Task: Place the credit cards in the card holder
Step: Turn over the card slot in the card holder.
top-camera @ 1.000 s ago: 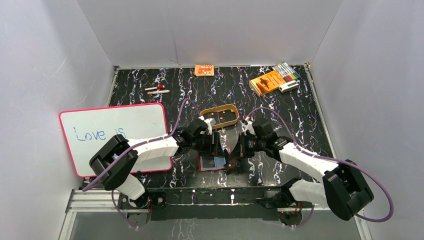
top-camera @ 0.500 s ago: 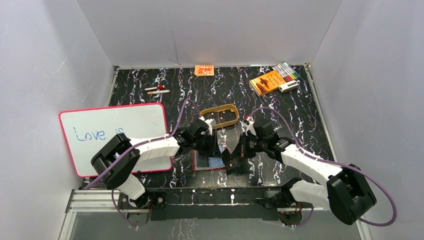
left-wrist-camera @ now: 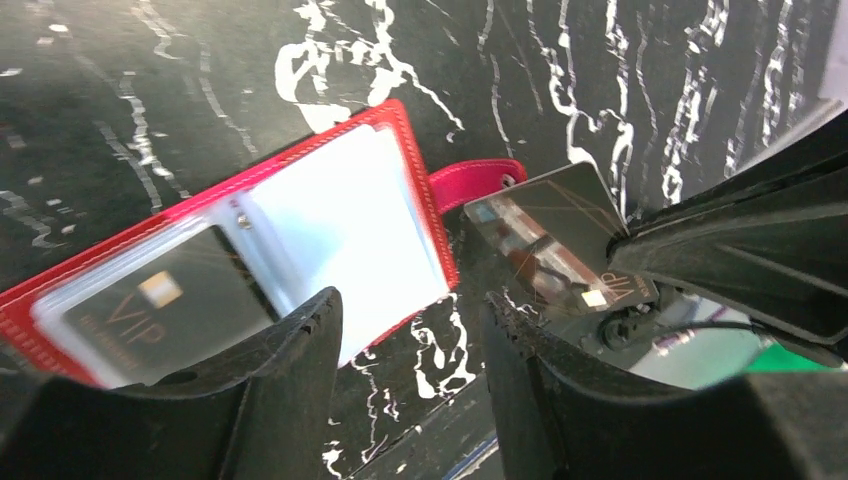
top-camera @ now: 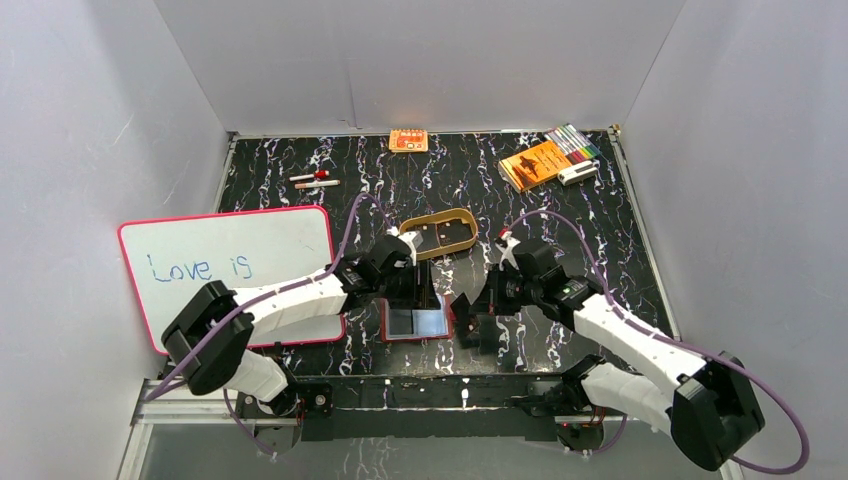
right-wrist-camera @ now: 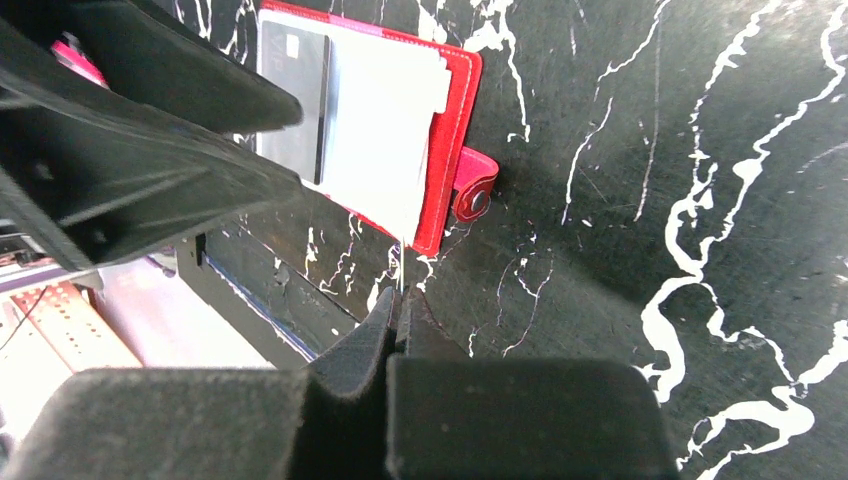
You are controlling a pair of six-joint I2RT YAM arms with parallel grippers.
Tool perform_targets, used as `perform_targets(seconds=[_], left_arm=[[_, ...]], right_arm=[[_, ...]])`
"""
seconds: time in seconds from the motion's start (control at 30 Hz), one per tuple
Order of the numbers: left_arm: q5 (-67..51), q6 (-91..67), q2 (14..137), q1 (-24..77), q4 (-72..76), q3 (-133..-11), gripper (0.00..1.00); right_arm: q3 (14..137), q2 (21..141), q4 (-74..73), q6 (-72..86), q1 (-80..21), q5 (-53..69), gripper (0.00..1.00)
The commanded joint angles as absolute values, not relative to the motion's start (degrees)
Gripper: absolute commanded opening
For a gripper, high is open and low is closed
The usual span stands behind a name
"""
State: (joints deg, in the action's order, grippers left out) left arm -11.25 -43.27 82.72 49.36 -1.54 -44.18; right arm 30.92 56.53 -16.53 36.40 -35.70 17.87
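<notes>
card holder (left-wrist-camera: pixel 340 220) lying open, beneath left claw (left-wrist-camera: pixel 410 305)

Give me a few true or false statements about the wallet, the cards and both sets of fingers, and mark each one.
1. The dark red folding wallet lies open on the black marbled table. True.
2. The right fingers pinch a dark plastic card. True.
3. The left fingers grip a card. False: they stand apart, nothing between them.
4. The wallet's pockets are all bare. False: a dark VIP card sits in one pocket.
</notes>
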Motion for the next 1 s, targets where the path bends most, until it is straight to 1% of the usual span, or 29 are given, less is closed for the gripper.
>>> perform_targets(seconds=[0.0,0.13,0.37,0.57,0.97], left_arm=[[-1.9,-42.2,80.2,49.6,-12.4,-47.1,0.49],[2.9,-42.6,79.6,49.6,-16.2,-46.8,0.45],[7.7,-43.0,78.4,49.6,-18.9,-45.1,0.42],[8.6,-43.2,79.7,49.6,-19.1,-44.4,0.41],[9.1,-43.7,81.8,49.6,-18.8,-43.1,0.39]], right_arm=[[33.3,60.6,-12.5,36.0,-36.9,21.0,0.0],[33.2,63.5,-9.2,37.5,-37.4,21.5,0.0],[32.8,66.5,-6.6,38.3,-37.5,21.6,0.0],[32.9,67.7,-7.1,38.5,-37.5,20.3,0.0],[31.9,66.4,-9.4,39.2,-37.5,17.6,0.0]])
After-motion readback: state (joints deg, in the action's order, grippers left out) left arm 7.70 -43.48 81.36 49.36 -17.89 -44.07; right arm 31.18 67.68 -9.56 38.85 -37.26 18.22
